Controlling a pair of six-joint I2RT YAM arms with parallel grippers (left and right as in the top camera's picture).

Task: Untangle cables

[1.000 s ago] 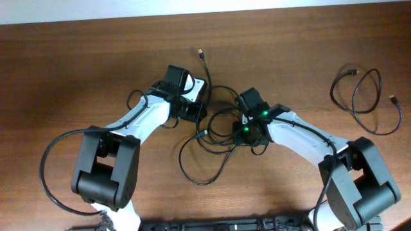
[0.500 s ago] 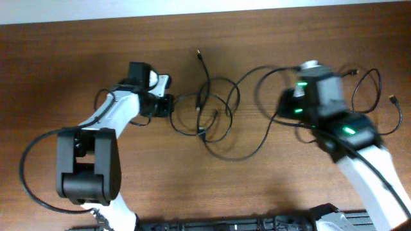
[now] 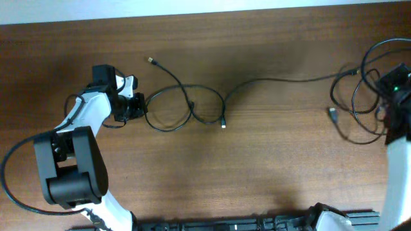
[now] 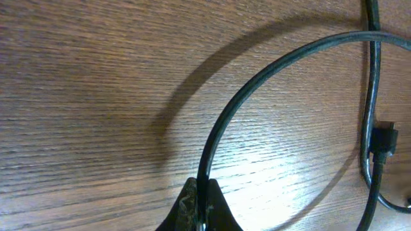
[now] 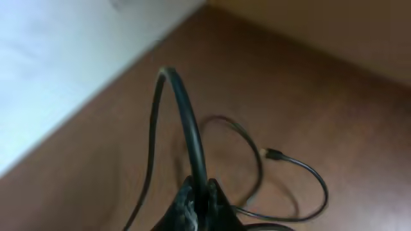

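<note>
L gripper (image 4: 200,200) clamped on looped cable (image 3: 168,127) at left; R gripper (image 5: 198,194) pinched on long cable (image 3: 282,79) stretched far right. Approx halfway imo: the two cross at centre, right-side bundle (image 3: 354,110) not yet sorted.

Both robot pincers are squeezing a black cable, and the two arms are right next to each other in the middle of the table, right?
Not quite. Both pincers do squeeze a black cable, but the arms are far apart: the left pincer is near the left side of the table and the right pincer is at the far right edge. The overhead view shows that.
</note>
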